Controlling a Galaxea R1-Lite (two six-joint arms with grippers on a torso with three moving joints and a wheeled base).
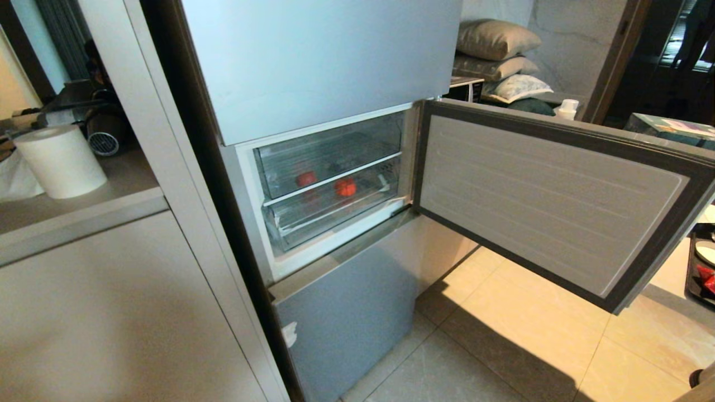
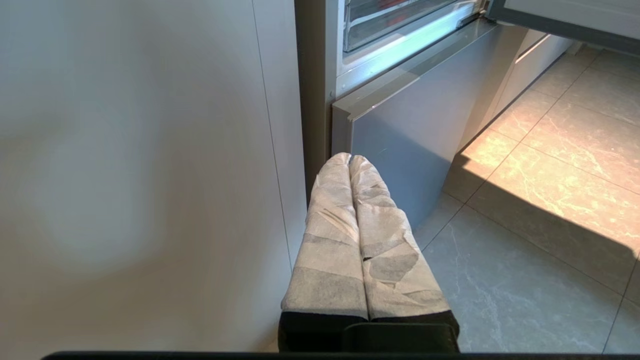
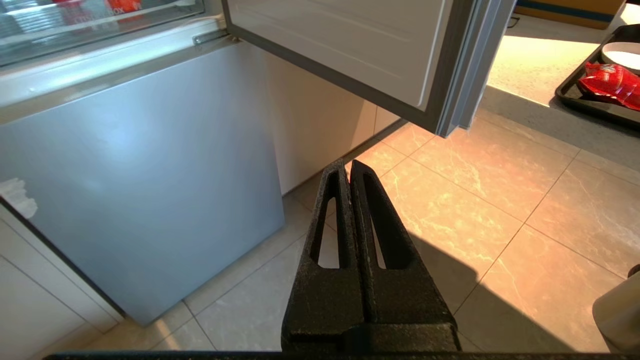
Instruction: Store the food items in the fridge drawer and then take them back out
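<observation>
The fridge (image 1: 313,61) stands between a pale cabinet (image 1: 111,312) on its left and tiled floor (image 1: 503,346) on its right. Its middle door (image 1: 547,195) is swung wide open to the right, with the ribbed inner liner facing the camera; the silver-blue panels above and below it are closed. In the open compartment sit two clear drawers, one above the other, both pushed in. The upper drawer (image 1: 329,153) holds a red food item (image 1: 305,179) towards its left. A second red item (image 1: 345,187) shows just right of it and a little lower, at the white rail between the drawers; which drawer it lies in cannot be told through the clear plastic.

On the shelf above the cabinet stands a white paper roll (image 1: 60,161). At the far right edge a dark tray (image 3: 575,97) on a counter carries a red packet (image 3: 607,82) and a white dish (image 3: 622,50).

Both arms hang low in front of the lower fridge panel, outside the head view. The left gripper (image 2: 350,159), its fingers wrapped in pale tape, has its jaws pressed together and holds nothing. The right gripper (image 3: 347,165), bare black, likewise has its jaws together and empty.
</observation>
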